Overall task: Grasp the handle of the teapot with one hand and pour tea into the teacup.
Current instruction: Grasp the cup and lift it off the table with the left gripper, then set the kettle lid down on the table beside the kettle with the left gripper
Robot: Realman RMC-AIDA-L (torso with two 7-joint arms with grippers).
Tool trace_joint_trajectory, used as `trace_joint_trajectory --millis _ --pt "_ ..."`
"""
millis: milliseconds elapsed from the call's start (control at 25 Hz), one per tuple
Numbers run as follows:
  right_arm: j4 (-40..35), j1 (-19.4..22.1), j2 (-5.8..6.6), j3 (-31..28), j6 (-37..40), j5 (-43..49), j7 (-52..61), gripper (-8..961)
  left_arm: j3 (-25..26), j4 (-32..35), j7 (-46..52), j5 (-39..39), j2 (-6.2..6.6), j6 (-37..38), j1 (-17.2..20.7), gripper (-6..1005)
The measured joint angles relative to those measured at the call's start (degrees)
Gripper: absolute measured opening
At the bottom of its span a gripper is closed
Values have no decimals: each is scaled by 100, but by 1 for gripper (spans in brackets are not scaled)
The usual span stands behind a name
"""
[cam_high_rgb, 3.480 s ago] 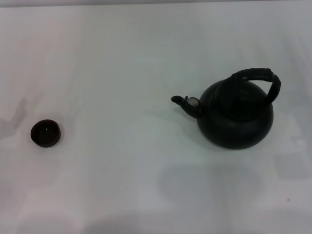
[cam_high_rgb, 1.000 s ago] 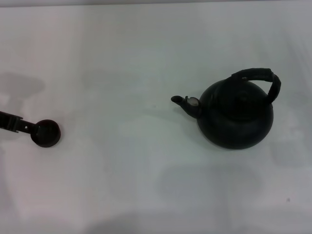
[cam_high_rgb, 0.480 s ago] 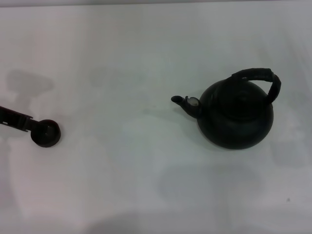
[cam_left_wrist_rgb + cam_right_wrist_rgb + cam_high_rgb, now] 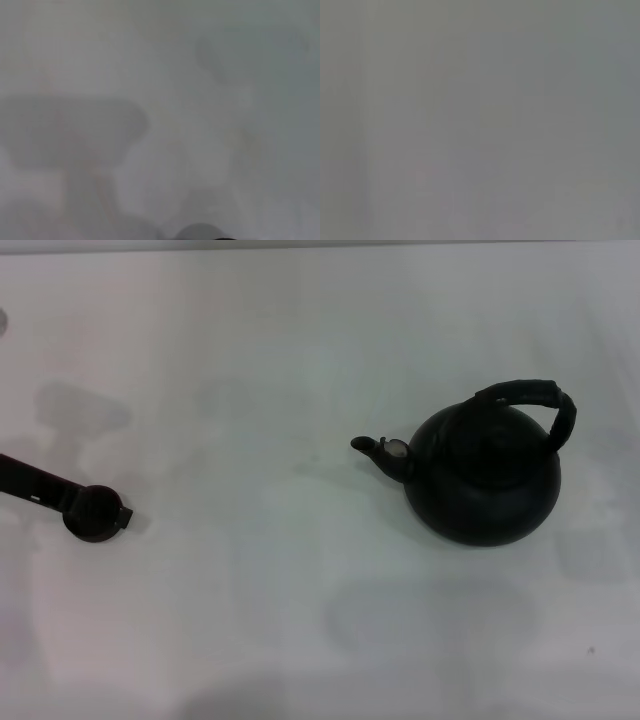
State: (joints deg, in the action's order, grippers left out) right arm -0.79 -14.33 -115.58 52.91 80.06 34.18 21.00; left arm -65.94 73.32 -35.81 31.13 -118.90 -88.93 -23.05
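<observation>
- left gripper (image 4: 96, 512) has slid further in from the left edge, now over the teacup (image 4: 90, 520); fingers: cannot tell.
- teapot (image 4: 485, 480) unmoved, right side of counter (image 4: 250, 360), handle (image 4: 530, 395) ungrasped.
- right gripper unseen; pour not started.

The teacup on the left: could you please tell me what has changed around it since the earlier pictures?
The left gripper has come in from the left edge and now reaches across the teacup, one finger tip showing past its right rim. The teacup, the teapot and its handle have not moved.
</observation>
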Motion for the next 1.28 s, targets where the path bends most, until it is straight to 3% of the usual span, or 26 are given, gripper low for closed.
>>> trace_joint_trajectory --millis 480,680,920,1120,1280 --pt "0 0 0 0 0 0 1 754 -7 -414 61 -94 14 33 -200 884" --pt "0 0 0 -6 1 0 -5 754 -6 -414 75 -107 15 34 -208 847" --pt "0 0 0 -9 -3 1 -8 754 -5 -446 80 -129 9 43 -244 709" --pt "0 -3 0 -9 -7 1 -8 754 -3 -482 81 -136 24 216 -352 709" --pt "-11 -32 0 11 -8 14 -9 754 69 -1018 83 -86 34 506 -959 709"
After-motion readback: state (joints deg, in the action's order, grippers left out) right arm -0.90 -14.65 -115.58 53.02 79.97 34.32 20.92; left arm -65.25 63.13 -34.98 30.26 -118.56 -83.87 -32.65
